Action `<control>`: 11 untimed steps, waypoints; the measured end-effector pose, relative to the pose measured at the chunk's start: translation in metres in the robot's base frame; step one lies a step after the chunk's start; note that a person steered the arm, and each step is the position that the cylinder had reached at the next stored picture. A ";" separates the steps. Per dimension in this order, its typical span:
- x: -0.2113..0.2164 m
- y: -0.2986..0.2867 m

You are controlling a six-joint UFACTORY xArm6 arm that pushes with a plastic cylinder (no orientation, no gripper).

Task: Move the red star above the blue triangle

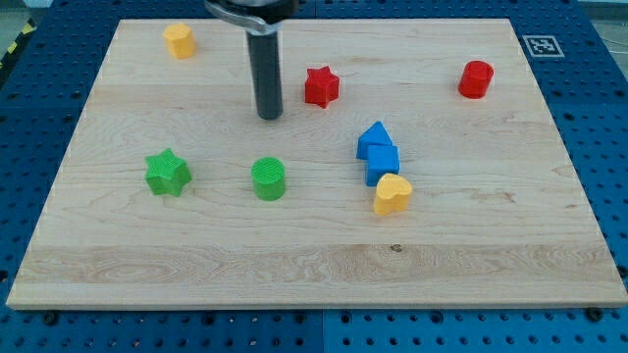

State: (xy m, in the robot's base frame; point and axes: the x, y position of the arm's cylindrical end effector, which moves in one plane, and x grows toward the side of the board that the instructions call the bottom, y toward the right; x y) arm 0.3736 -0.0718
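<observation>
The red star [321, 86] lies on the wooden board [118, 265] toward the view's top, right of centre. The blue triangle [373, 138] lies lower and to the right of it, touching a blue cube [383, 163] just below. My tip [270, 116] rests on the board to the left of the red star, a short gap away and slightly lower. The rod rises from the tip to the view's top edge.
A yellow heart [392, 194] touches the blue cube from below. A green cylinder [268, 178] and a green star [167, 173] lie at the left middle. A yellow block [180, 41] sits at top left, a red cylinder [476, 79] at top right.
</observation>
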 end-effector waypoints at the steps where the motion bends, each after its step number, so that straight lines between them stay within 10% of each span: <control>1: -0.037 -0.022; 3: -0.083 0.014; 11: -0.008 0.103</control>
